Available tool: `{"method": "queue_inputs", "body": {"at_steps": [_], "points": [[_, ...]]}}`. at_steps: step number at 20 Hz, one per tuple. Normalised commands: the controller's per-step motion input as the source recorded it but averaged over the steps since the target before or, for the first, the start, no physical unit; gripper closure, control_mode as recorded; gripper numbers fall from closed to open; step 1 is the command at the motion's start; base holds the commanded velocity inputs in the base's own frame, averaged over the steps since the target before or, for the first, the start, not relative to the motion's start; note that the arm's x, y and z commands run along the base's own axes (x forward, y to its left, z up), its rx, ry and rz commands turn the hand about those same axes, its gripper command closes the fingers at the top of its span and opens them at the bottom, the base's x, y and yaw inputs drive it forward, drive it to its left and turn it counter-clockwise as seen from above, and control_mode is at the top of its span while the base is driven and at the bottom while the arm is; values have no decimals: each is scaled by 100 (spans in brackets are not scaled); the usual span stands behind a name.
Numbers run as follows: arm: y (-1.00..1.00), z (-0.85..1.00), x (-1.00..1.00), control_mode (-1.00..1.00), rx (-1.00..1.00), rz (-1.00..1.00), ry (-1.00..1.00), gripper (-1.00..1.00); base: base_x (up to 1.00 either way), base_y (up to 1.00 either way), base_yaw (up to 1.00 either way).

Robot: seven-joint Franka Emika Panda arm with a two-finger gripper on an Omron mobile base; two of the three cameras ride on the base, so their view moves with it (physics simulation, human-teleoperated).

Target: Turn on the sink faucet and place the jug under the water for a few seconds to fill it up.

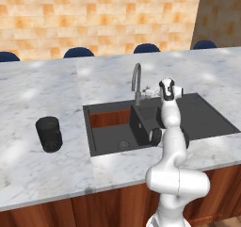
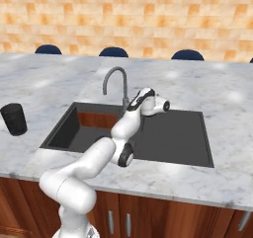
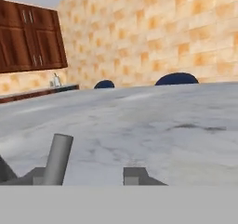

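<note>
Tool [image 1: 149, 92] sits at the faucet [image 1: 136, 82] base by the lever; its jaws are spread. No water runs. Jug [image 1: 49, 134] waits on the surface [image 1: 42, 99], far left. Next: nudge the lever.

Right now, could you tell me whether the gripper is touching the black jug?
Apart. The left base view shows the jug alone on the marble counter left of the sink, while the gripper is at the faucet behind the basin.
</note>
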Motion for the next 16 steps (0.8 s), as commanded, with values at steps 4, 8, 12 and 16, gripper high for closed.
{"method": "queue_inputs", "body": {"at_steps": [4,8,12,16], "points": [[-71,-63,26,-100,26,-46,35,100,0,0,0],[-100,-67,22,-100,38,-46,44,100,0,0,0],[-100,-58,18,-100,41,-48,49,100,0,0,0],[-100,-51,27,-100,40,-51,53,100,0,0,0]]}}
